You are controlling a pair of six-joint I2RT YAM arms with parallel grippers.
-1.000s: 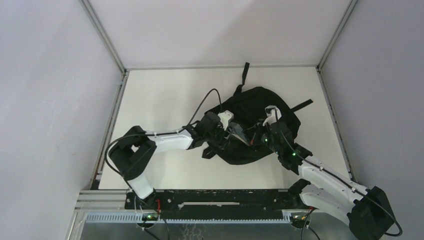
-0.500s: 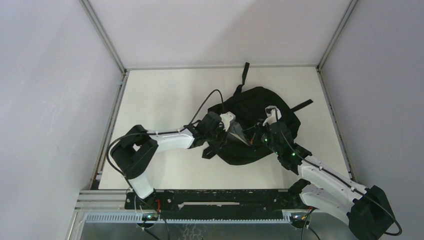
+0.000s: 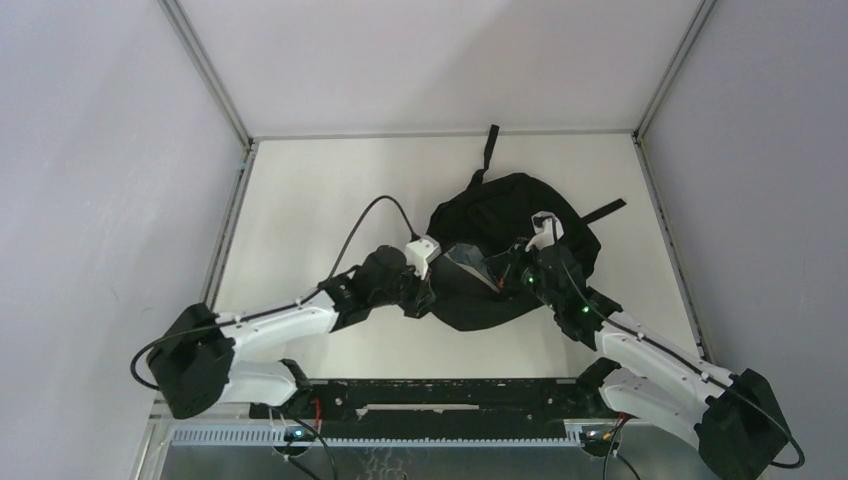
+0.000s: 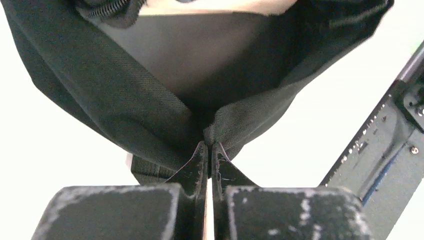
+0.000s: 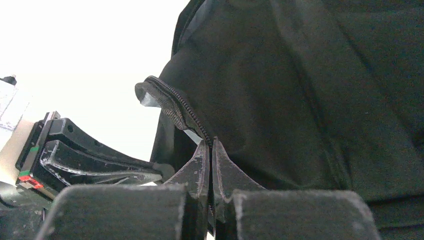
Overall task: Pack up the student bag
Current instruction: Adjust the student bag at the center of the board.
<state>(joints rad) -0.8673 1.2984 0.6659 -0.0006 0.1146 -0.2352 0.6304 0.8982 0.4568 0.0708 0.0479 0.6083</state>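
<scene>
**Top external view caught both end effectors clamped on the student bag**

Top external footage showed the student bag (image 3: 515, 210) slumped on the right-centre part of the desk (image 3: 320, 200). It lay well back from the arm bases, a floppy black heap of fabric. One strap (image 3: 491, 145) trailed toward the far edge and a second strap (image 3: 606, 211) stuck out to the right.

The left arm stretched low across the desk from the near-left corner. The left end effector (image 3: 434, 288) met the bag's left flank. The right arm came in from the near-right corner, and the right end effector (image 3: 497, 274) sat at the bag's near-middle, beside the opening.

From the left wrist camera, the left end effector (image 4: 209, 149) had its fingers pressed together on a fold of the black fabric. The cloth fanned up and outward from the pinch, with grey lining visible inside the opening above. A metal rail (image 4: 380, 150) ran diagonally at the right of that view.

From the right wrist camera, the right end effector (image 5: 210, 149) was likewise squeezed closed, with only a sliver of a gap. It gripped the bag's edge right where the zipper (image 5: 182, 110) track curved down to the fingertips. The bag's dark body filled the right side of that frame.
</scene>
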